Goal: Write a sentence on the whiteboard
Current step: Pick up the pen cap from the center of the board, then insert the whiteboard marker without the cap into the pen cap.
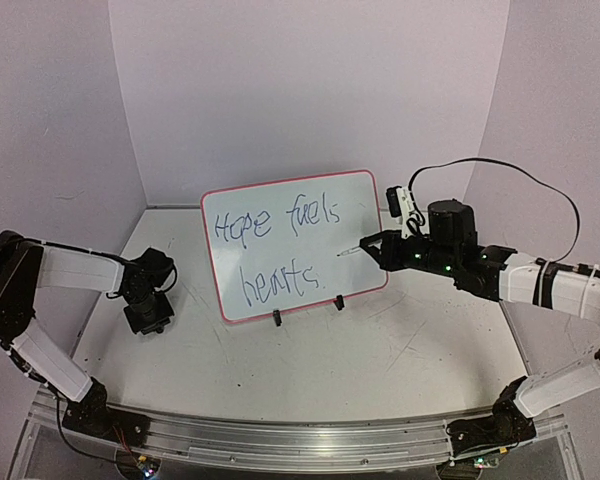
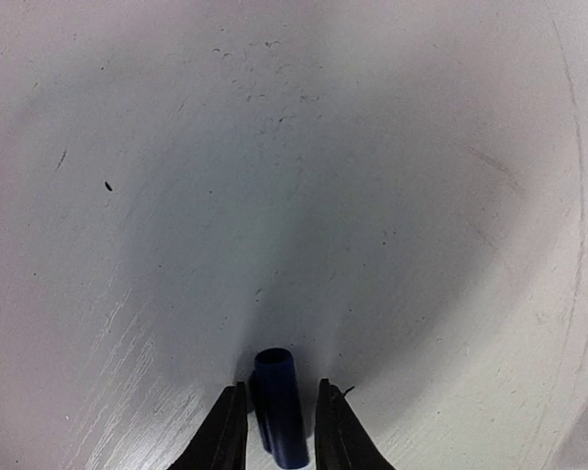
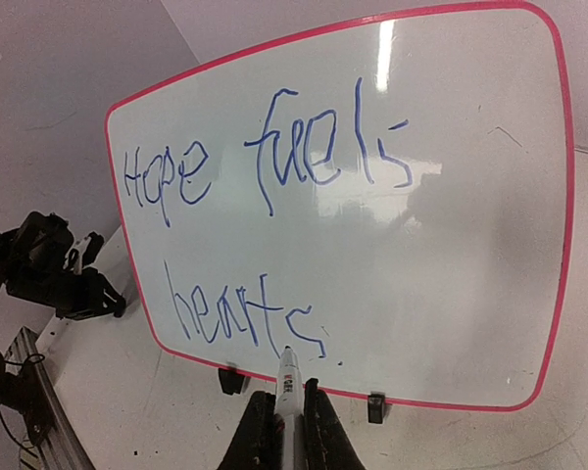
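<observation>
The whiteboard (image 1: 365, 215) (image 3: 451, 245) stands tilted on two black clip feet at the middle of the table. On it the sentence (image 1: 280, 225) (image 3: 265, 166) reads "Hope fuels hearts" in blue, on two lines. My right gripper (image 1: 372, 247) (image 3: 290, 406) is shut on a white marker (image 1: 350, 250) (image 3: 290, 377). The marker's tip is at the board's lower part beside the last "s"; contact cannot be told. My left gripper (image 1: 148, 320) (image 2: 280, 387) is down on the table left of the board, open, with a blue cap (image 2: 274, 367) lying between its fingers and narrow gaps either side.
The clip feet (image 1: 276, 319) (image 1: 339, 302) rest on the scratched white table (image 1: 400, 350). Walls close in the back and sides. An aluminium rail (image 1: 300, 440) runs along the near edge. A black cable (image 1: 510, 175) loops above the right arm.
</observation>
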Action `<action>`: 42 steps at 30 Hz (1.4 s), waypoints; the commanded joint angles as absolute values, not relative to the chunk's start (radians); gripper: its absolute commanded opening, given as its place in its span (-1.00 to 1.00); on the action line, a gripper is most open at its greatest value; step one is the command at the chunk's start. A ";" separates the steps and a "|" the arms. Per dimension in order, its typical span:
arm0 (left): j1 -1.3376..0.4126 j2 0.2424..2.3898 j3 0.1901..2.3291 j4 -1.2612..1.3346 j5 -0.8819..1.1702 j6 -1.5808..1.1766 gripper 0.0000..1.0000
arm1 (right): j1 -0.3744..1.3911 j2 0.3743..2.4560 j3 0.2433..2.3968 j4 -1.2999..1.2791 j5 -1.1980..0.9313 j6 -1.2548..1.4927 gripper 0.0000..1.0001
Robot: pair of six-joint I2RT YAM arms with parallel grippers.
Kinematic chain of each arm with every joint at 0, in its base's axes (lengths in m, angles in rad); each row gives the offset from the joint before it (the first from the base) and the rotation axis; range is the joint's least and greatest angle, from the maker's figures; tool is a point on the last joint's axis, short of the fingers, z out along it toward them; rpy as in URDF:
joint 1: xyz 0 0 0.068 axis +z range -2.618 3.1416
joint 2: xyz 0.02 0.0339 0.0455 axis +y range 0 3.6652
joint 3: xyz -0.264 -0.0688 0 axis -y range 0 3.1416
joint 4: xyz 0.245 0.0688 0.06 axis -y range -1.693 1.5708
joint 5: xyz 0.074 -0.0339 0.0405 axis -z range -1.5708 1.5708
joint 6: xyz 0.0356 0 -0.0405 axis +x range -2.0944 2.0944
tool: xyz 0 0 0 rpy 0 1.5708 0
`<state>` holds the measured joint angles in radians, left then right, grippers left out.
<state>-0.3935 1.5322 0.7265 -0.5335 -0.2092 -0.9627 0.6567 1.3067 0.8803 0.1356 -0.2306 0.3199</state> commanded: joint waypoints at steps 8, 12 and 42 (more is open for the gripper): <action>-0.517 1.289 0.694 -0.350 -0.036 -0.718 -0.99 | 0.653 1.332 0.981 0.070 -0.302 0.197 -1.00; -0.668 1.190 0.707 -0.328 0.071 -0.623 -1.00 | 0.652 1.323 1.043 0.008 -0.369 0.141 -1.00; -1.031 1.282 0.727 0.314 -0.003 0.318 -1.00 | 0.802 1.477 1.274 -0.207 -0.626 0.082 -1.00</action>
<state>-1.0328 1.2823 0.6937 0.2642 -0.0185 0.2901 0.8036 1.4609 1.2308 -0.2157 -0.6697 0.0746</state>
